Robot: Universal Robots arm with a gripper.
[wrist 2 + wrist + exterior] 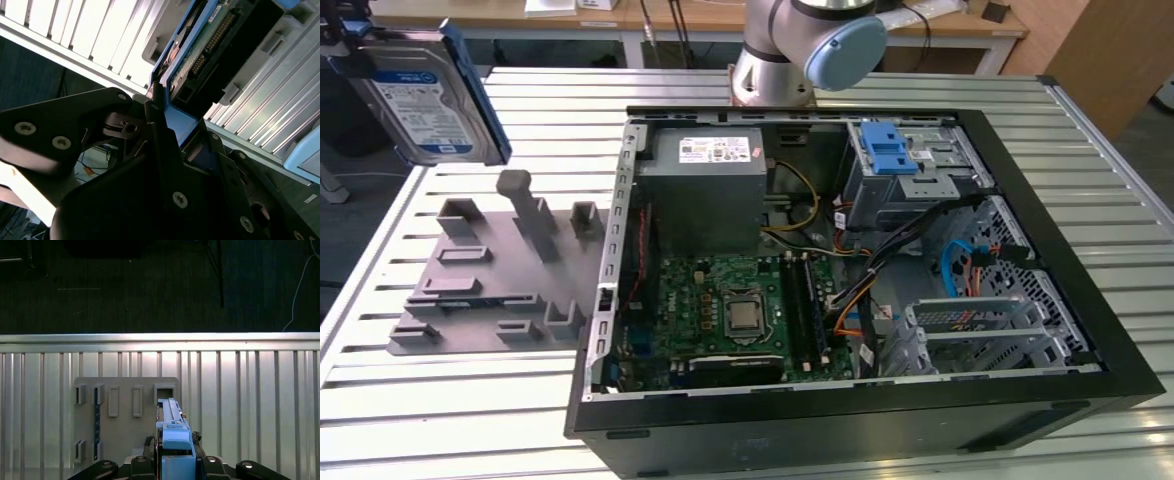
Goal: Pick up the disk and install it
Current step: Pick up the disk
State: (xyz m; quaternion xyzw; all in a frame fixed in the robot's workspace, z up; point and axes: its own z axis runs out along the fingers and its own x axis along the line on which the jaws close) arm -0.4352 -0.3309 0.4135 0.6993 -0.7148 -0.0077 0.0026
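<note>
The blue-railed flat silver disk (427, 100) is held aloft, clamped in the black pincer (172, 120), apart from the open black computer case (1107, 330), installation judged not yet done.

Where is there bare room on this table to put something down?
Bare table slats lie between the grey fixture plate and the near edge, and at the exterior view's right of the computer case. Inside the case is crowded.
</note>
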